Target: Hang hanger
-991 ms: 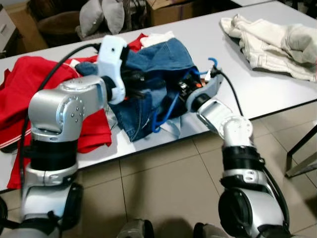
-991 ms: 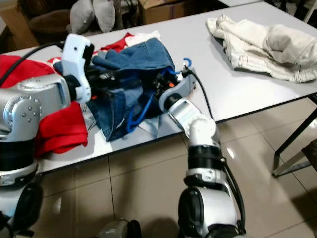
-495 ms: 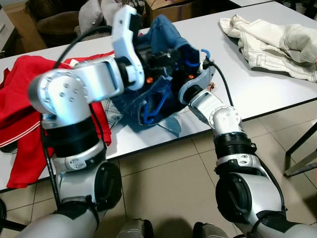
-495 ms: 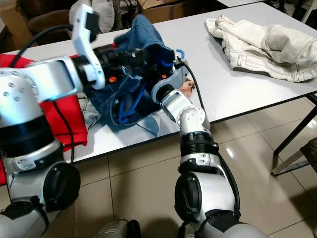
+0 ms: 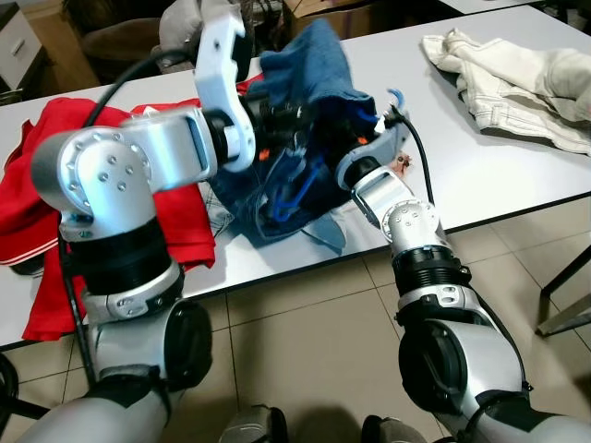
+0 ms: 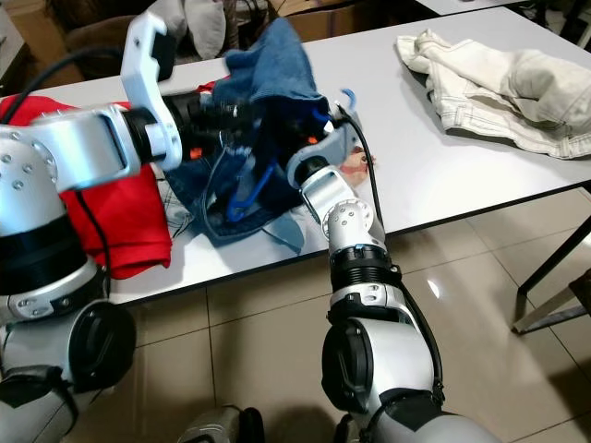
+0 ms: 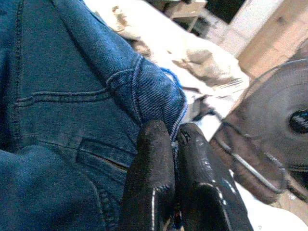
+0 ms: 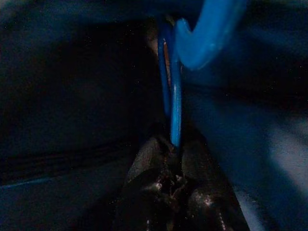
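No brand, label or writing can be read on any of the things here.

The left gripper [image 7: 174,137] has its two black fingers [image 7: 149,178] pressed together on a folded edge of the blue denim garment [image 5: 309,65], the stitched seam caught right at the fingertips, with the rest of the cloth spreading away beyond and below them. From the head views this gripper holds the denim lifted above the white table [image 5: 480,175], so the cloth hangs in a peak over the pile.

The right gripper [image 8: 175,144] sits under that raised denim, its fingers closed on a thin blue bar of the blue hanger [image 8: 175,86]; the bar runs straight out from between the fingertips, and a thicker curved blue part stands just past them. That view is dark, so which part of the hanger the bar belongs to is hard to judge. In the head views the hanger's hook [image 5: 397,95] pokes out just beside the right wrist, and a blue loop of the frame [image 6: 245,198] hangs inside the cloth between the two grippers.

A red garment [image 5: 37,166] lies on the table near the left arm, touching the denim pile. A cream garment [image 5: 517,69] lies well apart, beyond the right arm.
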Controlling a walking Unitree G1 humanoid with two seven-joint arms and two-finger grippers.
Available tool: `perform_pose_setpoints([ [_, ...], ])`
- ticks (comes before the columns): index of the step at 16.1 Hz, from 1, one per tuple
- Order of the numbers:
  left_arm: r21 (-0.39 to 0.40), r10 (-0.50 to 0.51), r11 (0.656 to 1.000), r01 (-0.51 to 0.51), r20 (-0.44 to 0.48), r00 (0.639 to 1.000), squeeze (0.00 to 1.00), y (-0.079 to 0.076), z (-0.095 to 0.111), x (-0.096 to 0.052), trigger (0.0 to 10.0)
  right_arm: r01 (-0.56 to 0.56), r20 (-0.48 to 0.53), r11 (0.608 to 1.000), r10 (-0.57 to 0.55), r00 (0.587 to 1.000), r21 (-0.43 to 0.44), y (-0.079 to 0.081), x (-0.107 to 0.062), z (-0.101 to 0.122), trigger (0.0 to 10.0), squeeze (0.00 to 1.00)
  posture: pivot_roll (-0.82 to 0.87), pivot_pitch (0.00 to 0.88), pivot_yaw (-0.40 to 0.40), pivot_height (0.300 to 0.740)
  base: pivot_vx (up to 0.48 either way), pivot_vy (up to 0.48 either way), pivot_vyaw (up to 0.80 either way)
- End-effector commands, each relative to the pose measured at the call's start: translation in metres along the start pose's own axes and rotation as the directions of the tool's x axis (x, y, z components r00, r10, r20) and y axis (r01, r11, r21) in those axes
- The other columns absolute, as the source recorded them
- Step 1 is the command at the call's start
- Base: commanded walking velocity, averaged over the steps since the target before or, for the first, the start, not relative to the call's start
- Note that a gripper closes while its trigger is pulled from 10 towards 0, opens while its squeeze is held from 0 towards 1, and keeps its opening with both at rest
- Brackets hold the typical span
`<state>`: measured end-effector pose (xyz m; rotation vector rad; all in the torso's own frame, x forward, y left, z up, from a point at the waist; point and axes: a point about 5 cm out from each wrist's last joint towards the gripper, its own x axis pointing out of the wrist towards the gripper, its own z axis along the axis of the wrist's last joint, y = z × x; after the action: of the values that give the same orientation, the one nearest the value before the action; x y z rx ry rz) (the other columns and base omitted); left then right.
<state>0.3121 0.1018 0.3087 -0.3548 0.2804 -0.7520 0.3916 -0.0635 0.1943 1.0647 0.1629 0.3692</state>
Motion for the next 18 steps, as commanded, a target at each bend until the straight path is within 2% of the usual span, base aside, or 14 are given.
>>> perform_pose_setpoints([
  [1, -0.048, -0.054, 0.997, 0.055, 0.035, 0.998, 0.00, -0.011, 0.005, 0.004, 0.0, 0.012, 0.057, 0.999, -0.014, 0.998, 0.043, 0.011, 0.008, -0.004, 10.0, 0.00, -0.02, 0.064, 0.108, 0.740, 0.000, 0.000, 0.00],
  [2, -0.071, -0.061, 0.995, 0.064, 0.047, 0.997, 0.00, -0.013, 0.006, 0.006, 0.0, 0.019, 0.064, 0.998, -0.022, 0.998, 0.054, 0.011, 0.009, -0.008, 10.0, 0.00, -0.02, 0.064, 0.108, 0.740, 0.000, 0.000, 0.00],
  [5, -0.223, -0.054, 0.972, 0.073, 0.093, 0.994, 0.00, -0.025, 0.010, 0.021, 0.0, 0.068, 0.098, 0.979, -0.088, 0.991, 0.193, 0.017, 0.014, -0.035, 10.0, 0.00, 0.00, 0.065, 0.113, 0.740, 0.000, 0.000, 0.00],
  [7, -0.261, -0.078, 0.960, 0.098, 0.088, 0.993, 0.00, -0.035, 0.007, 0.027, 0.0, 0.108, 0.091, 0.964, -0.134, 0.987, 0.242, 0.016, 0.014, -0.044, 10.0, 0.00, 0.00, 0.066, 0.114, 0.740, 0.000, 0.000, 0.00],
  [9, -0.329, -0.126, 0.931, 0.155, 0.108, 0.986, 0.00, -0.049, 0.010, 0.032, 0.0, 0.165, 0.007, 0.974, -0.168, 0.986, 0.157, 0.014, 0.015, -0.058, 10.0, 0.00, -0.01, 0.066, 0.115, 0.740, 0.000, 0.000, 0.00],
  [11, -0.335, -0.157, 0.921, 0.198, 0.146, 0.977, 0.00, -0.057, 0.023, 0.033, 0.0, 0.177, -0.065, 0.977, -0.170, 0.983, 0.123, 0.012, 0.014, -0.068, 10.0, 0.00, -0.01, 0.063, 0.116, 0.740, 0.000, 0.000, 0.00],
  [12, -0.345, -0.141, 0.916, 0.204, 0.199, 0.970, 0.00, -0.057, 0.041, 0.032, 0.0, 0.144, -0.158, 0.987, -0.132, 0.979, 0.067, 0.014, 0.014, -0.078, 10.0, 0.00, -0.01, 0.063, 0.116, 0.740, 0.000, 0.000, 0.00],
  [13, -0.362, -0.119, 0.909, 0.207, 0.250, 0.961, 0.00, -0.054, 0.058, 0.031, 0.0, 0.112, -0.209, 0.994, -0.106, 0.972, 0.018, 0.016, 0.013, -0.083, 10.0, 0.00, -0.02, 0.059, 0.116, 0.740, 0.000, 0.000, 0.00],
  [14, -0.371, -0.113, 0.904, 0.213, 0.272, 0.956, 0.00, -0.053, 0.065, 0.030, 0.0, 0.099, -0.233, 0.995, -0.095, 0.968, 0.004, 0.016, 0.012, -0.085, 10.0, 0.00, -0.02, 0.059, 0.116, 0.740, 0.000, 0.000, 0.00],
  [15, -0.342, -0.101, 0.916, 0.210, 0.309, 0.946, 0.00, -0.051, 0.084, 0.025, 0.0, 0.071, -0.285, 0.996, -0.082, 0.955, -0.048, 0.015, 0.011, -0.087, 10.0, 0.00, -0.02, 0.053, 0.114, 0.740, 0.000, 0.000, 0.00],
  [16, -0.315, -0.092, 0.928, 0.199, 0.325, 0.941, 0.00, -0.050, 0.093, 0.022, 0.0, 0.052, -0.323, 0.995, -0.077, 0.943, -0.087, 0.014, 0.010, -0.088, 10.0, 0.00, -0.02, 0.051, 0.116, 0.740, 0.000, 0.000, 0.00],
  [17, -0.286, -0.017, 0.949, 0.135, 0.379, 0.925, 0.00, -0.036, 0.115, 0.014, 0.0, -0.060, -0.410, 0.986, -0.009, 0.912, -0.155, 0.017, 0.004, -0.087, 10.0, 0.00, -0.02, 0.046, 0.121, 0.740, 0.000, 0.000, 0.00],
  [18, -0.279, -0.003, 0.953, 0.121, 0.390, 0.921, 0.00, -0.033, 0.120, 0.012, 0.0, -0.083, -0.427, 0.983, 0.006, 0.904, -0.162, 0.018, 0.002, -0.086, 10.0, 0.00, -0.02, 0.044, 0.123, 0.740, 0.000, 0.000, 0.00],
])
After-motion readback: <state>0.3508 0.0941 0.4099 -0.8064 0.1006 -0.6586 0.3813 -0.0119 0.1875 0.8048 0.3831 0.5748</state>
